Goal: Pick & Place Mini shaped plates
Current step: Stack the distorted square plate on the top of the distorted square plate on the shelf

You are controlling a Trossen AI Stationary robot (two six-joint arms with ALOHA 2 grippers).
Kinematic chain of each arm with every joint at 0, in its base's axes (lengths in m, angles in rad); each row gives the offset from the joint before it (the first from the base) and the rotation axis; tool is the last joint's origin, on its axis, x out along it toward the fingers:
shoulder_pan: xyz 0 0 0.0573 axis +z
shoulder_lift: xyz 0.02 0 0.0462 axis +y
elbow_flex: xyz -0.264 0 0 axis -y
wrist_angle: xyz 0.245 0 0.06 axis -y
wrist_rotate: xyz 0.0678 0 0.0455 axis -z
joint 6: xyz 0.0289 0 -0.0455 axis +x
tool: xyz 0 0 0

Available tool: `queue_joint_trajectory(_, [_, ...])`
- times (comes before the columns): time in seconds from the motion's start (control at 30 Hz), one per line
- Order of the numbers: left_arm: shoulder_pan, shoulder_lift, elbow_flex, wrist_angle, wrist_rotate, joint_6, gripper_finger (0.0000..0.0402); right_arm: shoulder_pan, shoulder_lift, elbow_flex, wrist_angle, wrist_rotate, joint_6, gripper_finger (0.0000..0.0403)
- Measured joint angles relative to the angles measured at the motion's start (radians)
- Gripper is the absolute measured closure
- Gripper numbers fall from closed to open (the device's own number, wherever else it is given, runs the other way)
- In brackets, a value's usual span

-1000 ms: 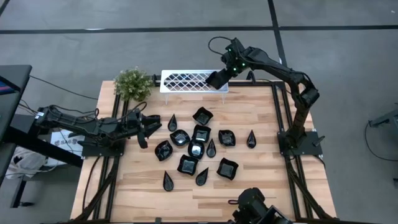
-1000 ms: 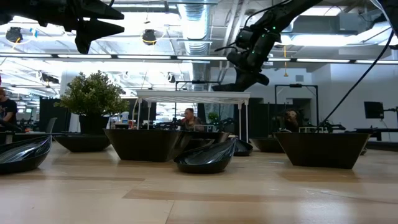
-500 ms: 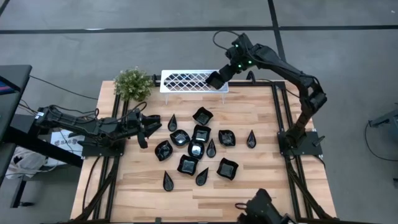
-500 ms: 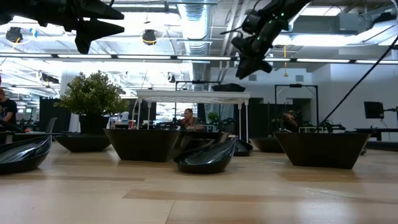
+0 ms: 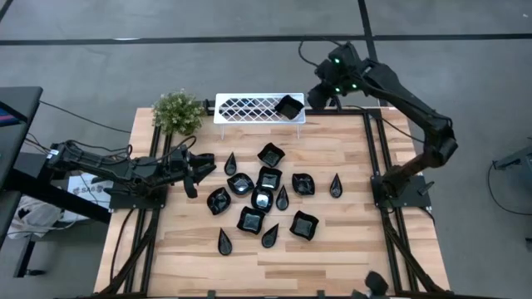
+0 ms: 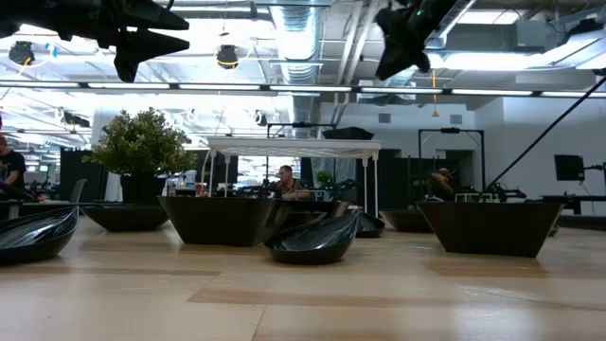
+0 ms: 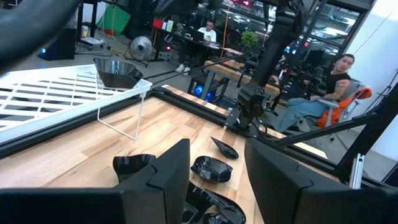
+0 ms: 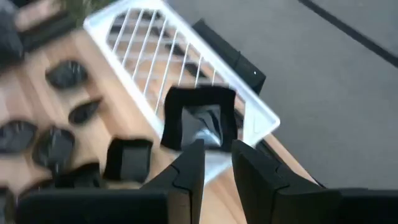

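One glossy black wavy-edged square mini plate [image 5: 288, 107] sits at the right end of the white lattice-patterned rectangular tray [image 5: 245, 108], its only content. The right gripper [image 5: 318, 97] hangs just beside it, fingers parted and empty, so the placing step looks finished. Next it would need to reach for another of the black mini plates [image 5: 264, 199] clustered mid-worktop. The left gripper [image 5: 203, 169] waits partly open, empty, beside that cluster.

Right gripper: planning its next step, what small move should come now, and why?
Probably swing back toward the glossy black mini plates clustered on the wooden table. One square black plate already sits on the white lattice tray, and the right gripper is open, empty.
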Motion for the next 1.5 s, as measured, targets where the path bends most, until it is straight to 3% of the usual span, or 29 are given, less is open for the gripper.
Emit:
queue_joint_trajectory(0.13, [0.000,0.000,0.000,0.000,0.000,0.002,0.0247,0.021,-0.048,0.000,-0.135,-0.005,-0.106,0.0326])
queue_joint_trajectory(0.3, [0.000,0.000,0.000,0.000,0.000,0.002,0.0247,0.042,-0.082,0.000,-0.291,-0.129,-0.204,0.0326])
queue_joint_trajectory(0.43, [0.000,0.000,0.000,0.000,0.000,0.002,0.0247,0.073,-0.092,0.000,-0.317,-0.209,-0.210,0.0326])
queue_joint_trajectory(0.63, [0.000,0.000,0.000,0.000,0.000,-0.001,0.0247,0.143,-0.092,-0.010,-0.311,-0.214,-0.239,0.0326])
queue_joint_trajectory(0.8, [0.000,0.000,0.000,0.000,0.000,-0.006,0.0247,0.188,-0.177,-0.186,-0.205,-0.237,-0.205,0.0326])
queue_joint_trajectory(0.93, [0.000,0.000,0.000,0.000,0.000,-0.009,0.0247,0.213,-0.319,-0.466,0.060,-0.232,-0.062,0.0326])
queue_joint_trajectory(1.13, [0.000,0.000,0.000,0.000,0.000,-0.040,0.0247,0.278,-0.473,-0.814,0.436,-0.129,0.182,0.0326])
queue_joint_trajectory(1.23, [0.000,0.000,0.000,0.000,0.000,-0.043,0.0247,0.339,-0.486,-0.875,0.469,-0.132,0.229,0.0326])
queue_joint_trajectory(1.5, [0.000,0.000,0.000,0.000,0.000,-0.043,0.0247,0.532,-0.409,-0.881,0.469,-0.135,0.378,0.0326])
